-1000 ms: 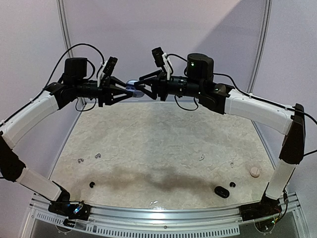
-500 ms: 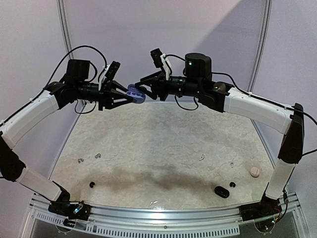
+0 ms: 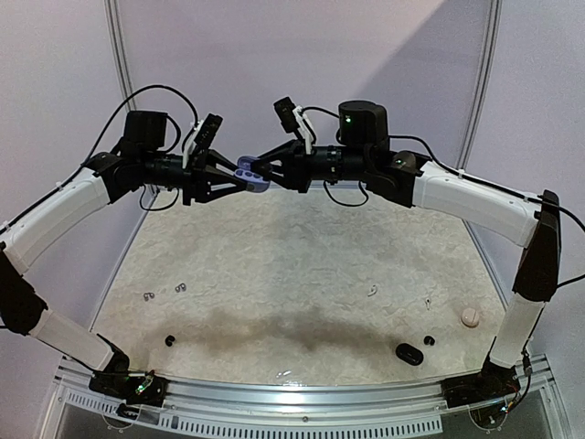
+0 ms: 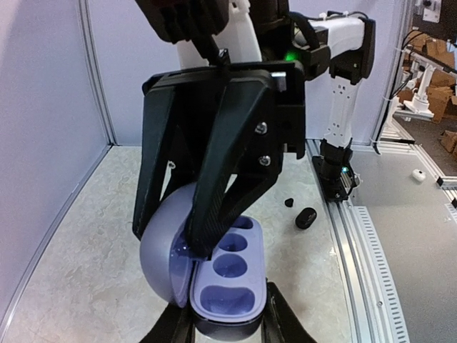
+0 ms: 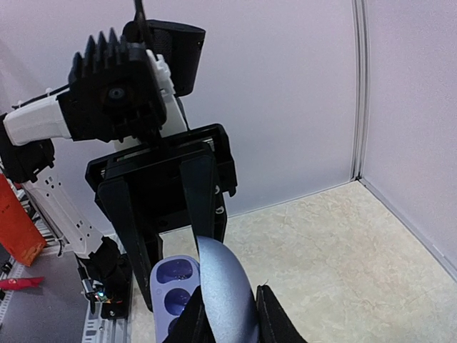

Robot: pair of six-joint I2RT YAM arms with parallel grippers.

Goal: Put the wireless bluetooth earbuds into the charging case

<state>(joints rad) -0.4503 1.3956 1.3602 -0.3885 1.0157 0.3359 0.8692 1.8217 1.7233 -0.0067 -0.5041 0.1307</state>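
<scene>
Above the speckled table (image 3: 302,274), left gripper (image 3: 234,176) clamps the open lavender case (image 4: 230,282) by its base; right gripper (image 3: 265,167) pinches its lid (image 5: 225,286). Black buds (image 3: 169,340) lie below.

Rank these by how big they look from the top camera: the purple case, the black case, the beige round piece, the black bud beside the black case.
1. Purple case and black case: they look alike, and the purple one is partly covered, so unranked.
2. Beige round piece.
3. Black bud.
</scene>
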